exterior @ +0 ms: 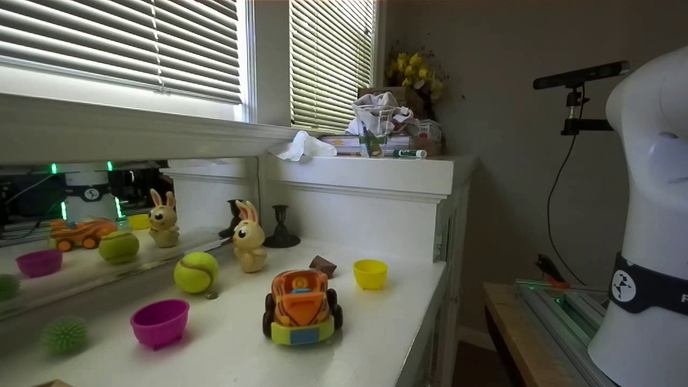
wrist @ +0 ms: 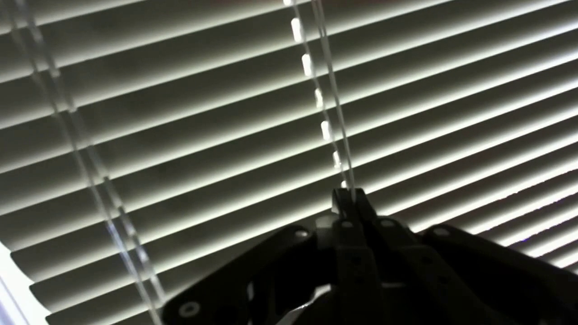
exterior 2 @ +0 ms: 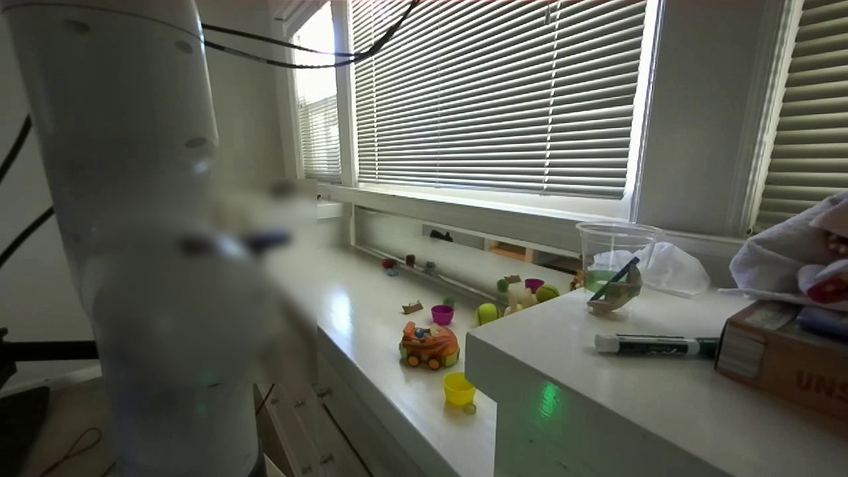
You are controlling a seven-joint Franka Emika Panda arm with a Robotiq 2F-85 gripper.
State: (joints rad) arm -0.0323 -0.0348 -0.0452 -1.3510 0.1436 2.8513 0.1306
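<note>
In the wrist view my gripper (wrist: 352, 197) is shut, with its dark fingertips together on a thin pale blind cord (wrist: 335, 90). The cord comes down from the top edge and ends from sight between the fingertips. The slatted window blind (wrist: 216, 149) fills the view behind, its slats tilted. A ladder string with bright links runs just beside the held cord. Another pair of strings (wrist: 108, 207) hangs to the left. The blind also shows in both exterior views (exterior: 118, 48) (exterior 2: 490, 93). The gripper is out of view in both exterior views; only part of the white arm (exterior: 645, 204) (exterior 2: 132, 199) shows.
On the white counter (exterior: 226, 349) stand an orange toy car (exterior: 301, 303), magenta bowl (exterior: 159, 323), yellow cup (exterior: 370, 274), tennis ball (exterior: 196, 272), toy rabbit (exterior: 249, 242) and candle holder (exterior: 280, 228). A higher ledge (exterior 2: 556, 371) holds a plastic cup (exterior 2: 613, 265) and marker (exterior 2: 652, 345).
</note>
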